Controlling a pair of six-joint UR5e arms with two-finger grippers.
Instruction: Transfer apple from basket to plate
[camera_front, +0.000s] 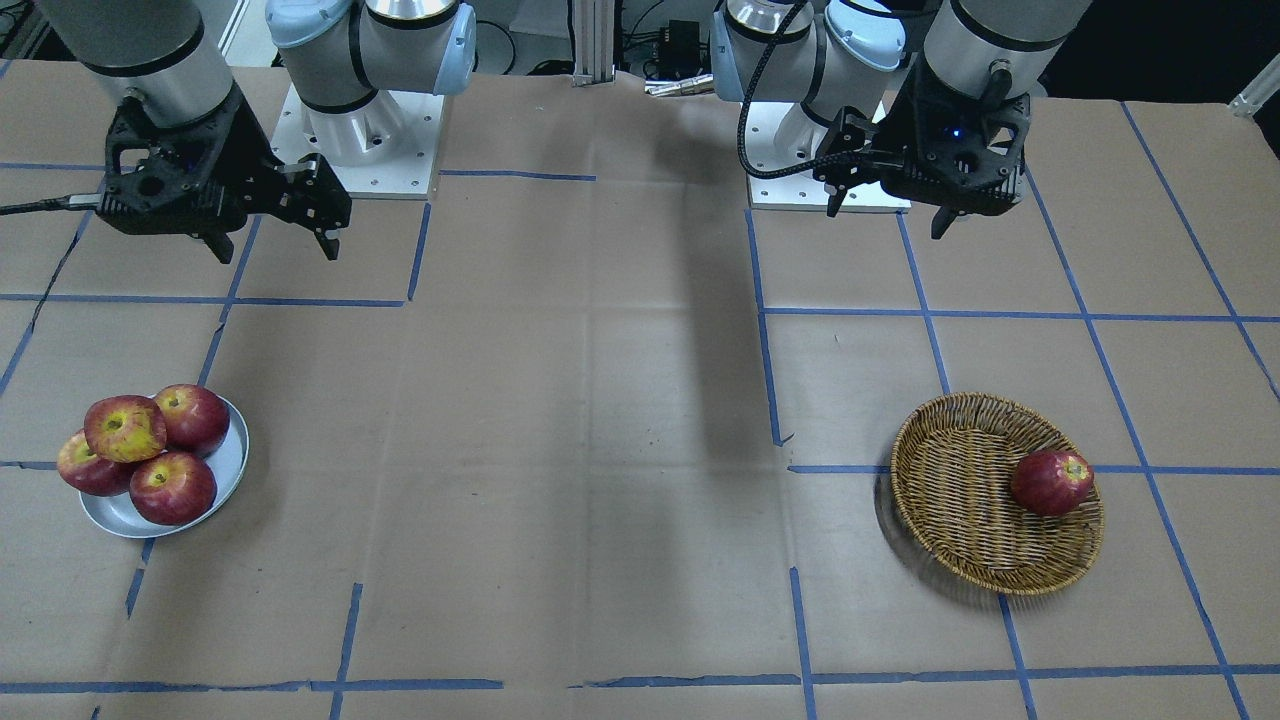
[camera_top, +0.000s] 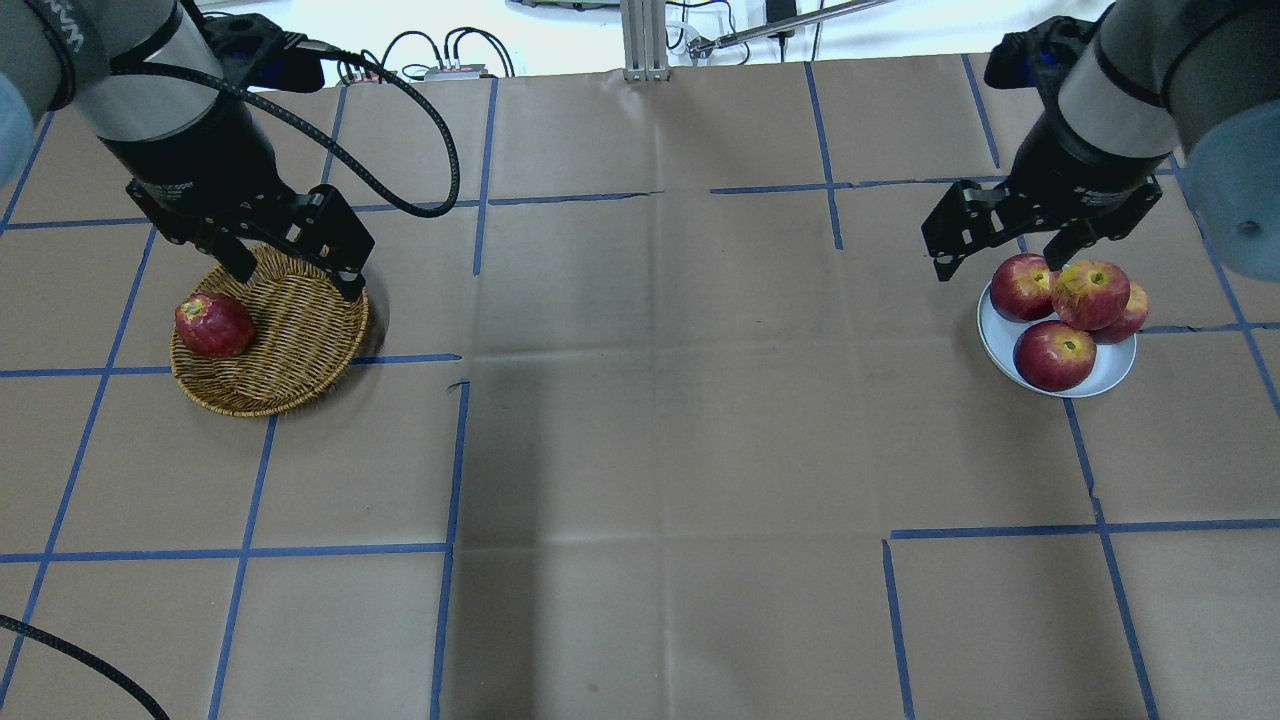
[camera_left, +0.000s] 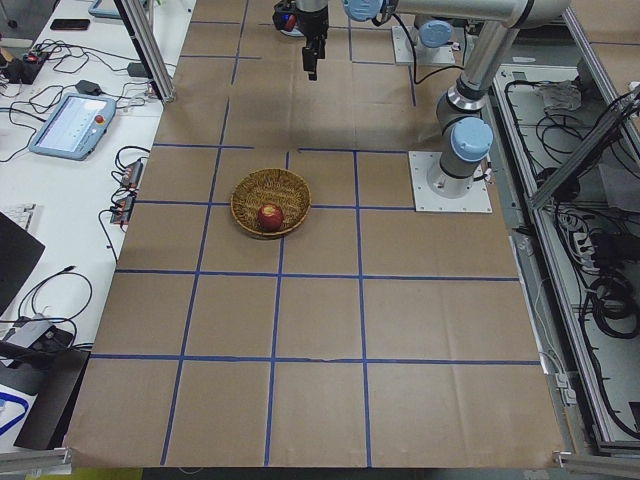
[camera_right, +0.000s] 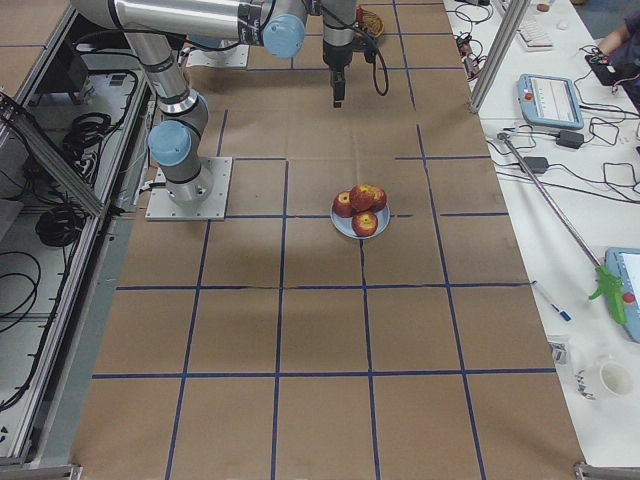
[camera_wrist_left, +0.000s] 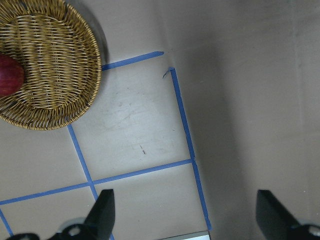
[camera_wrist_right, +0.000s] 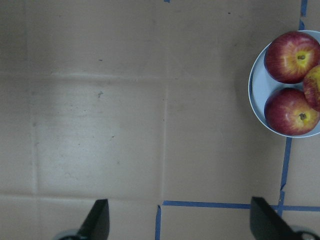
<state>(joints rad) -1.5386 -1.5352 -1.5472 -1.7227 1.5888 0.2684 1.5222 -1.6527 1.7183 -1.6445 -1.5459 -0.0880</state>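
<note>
The paler apple (camera_front: 125, 428), yellow-patched, rests on top of three darker red apples on the silver plate (camera_front: 232, 462); it also shows in the overhead view (camera_top: 1090, 293) and at the right wrist view's edge (camera_wrist_right: 313, 86). The wicker basket (camera_front: 960, 490) holds one dark red apple (camera_front: 1051, 481) near its rim. My left gripper (camera_front: 885, 215) is open and empty, high above the table beside the basket (camera_top: 300, 340). My right gripper (camera_front: 275, 248) is open and empty, high beside the plate (camera_top: 1110, 372).
The table is brown paper crossed by blue tape lines (camera_top: 465, 450). Both arm bases (camera_front: 360, 130) stand at the robot's edge. A cable (camera_top: 400, 90) loops off the left arm. Tablets and cables lie on the side benches (camera_left: 70, 125).
</note>
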